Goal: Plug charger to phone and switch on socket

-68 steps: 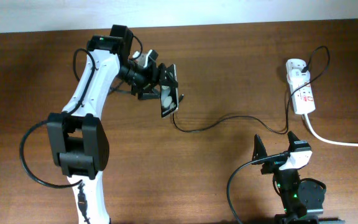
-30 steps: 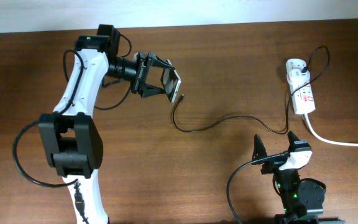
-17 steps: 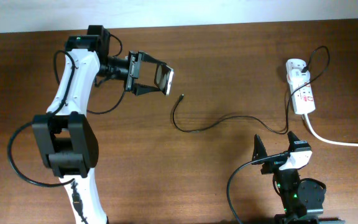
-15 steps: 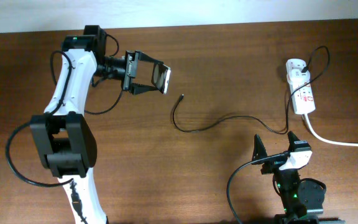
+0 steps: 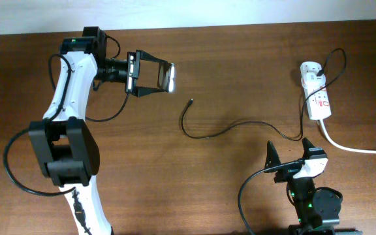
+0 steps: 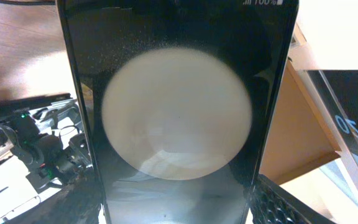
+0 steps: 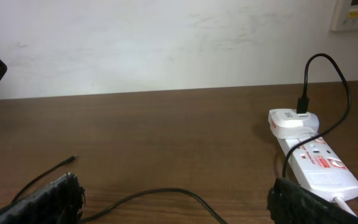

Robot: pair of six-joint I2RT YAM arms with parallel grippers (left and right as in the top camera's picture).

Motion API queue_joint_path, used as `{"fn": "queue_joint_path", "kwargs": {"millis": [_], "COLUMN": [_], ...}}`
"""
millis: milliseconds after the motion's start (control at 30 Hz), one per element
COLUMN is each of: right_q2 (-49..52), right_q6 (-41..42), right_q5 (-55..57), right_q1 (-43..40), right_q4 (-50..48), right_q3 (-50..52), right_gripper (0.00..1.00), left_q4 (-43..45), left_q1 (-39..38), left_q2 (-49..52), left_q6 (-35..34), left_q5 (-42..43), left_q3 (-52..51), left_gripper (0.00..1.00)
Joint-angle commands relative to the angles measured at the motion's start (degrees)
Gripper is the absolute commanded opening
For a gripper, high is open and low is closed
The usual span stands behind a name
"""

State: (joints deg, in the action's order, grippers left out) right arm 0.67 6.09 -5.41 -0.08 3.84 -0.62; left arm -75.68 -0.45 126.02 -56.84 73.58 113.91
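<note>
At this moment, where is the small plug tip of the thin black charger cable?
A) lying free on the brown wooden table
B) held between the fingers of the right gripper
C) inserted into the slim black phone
A: the plug tip rests on the brown wooden table, apart from the slim black phone that the left gripper holds.

I work at a dark brown wooden bench [image 5: 175,189]. A plain white wall [image 7: 166,43] runs along its far edge, evenly lit.
</note>
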Motion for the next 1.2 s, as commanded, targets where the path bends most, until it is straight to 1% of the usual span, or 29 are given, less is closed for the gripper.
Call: {"fn": "queue_joint_path", "kwargs": {"millis": [0,267,367,433,633,867,1167], "right_q2": [-0.5,-0.5,-0.5,-0.5,-0.5,-0.5,-0.5], "right_q6": [0.3,0.3,0.3,0.3,0.3,0.3,0.3], "right_q5": [-0.3,-0.3,-0.3,-0.3,-0.3,-0.3,-0.3], "right_q1": [-0.3,-0.3,-0.3,-0.3,-0.3,-0.3,-0.3], "right_q4": [0.3,0.3,0.3,0.3,0.3,0.2,0.3], "right_q3": [0.3,0.3,0.3,0.3,0.3,0.3,0.3], "right_gripper": [0.99,0.99,0.99,0.99,0.99,0.99,0.98], "left_q4": [-0.1,-0.4,-1.9,-3.3,-3.5,-6.2,-6.3], "left_q1": [0.3,0.3,0.3,0.3,0.3,0.3,0.3], "left_q2": [-0.3,-0.3,-0.3,-0.3,-0.3,-0.3,-0.3], "left_q6": [-0.6,-0.6,-0.8,-1.0,-1.0,-1.0,-1.0], "left_q5": [3.6,3.6,3.9,4.7,7.3,7.3,7.2], "left_q3": [1.5,1.5,1.5,1.5,1.5,1.5,1.5], "left_gripper": [0.00,0.00,0.00,0.00,0.00,0.00,0.00]}}
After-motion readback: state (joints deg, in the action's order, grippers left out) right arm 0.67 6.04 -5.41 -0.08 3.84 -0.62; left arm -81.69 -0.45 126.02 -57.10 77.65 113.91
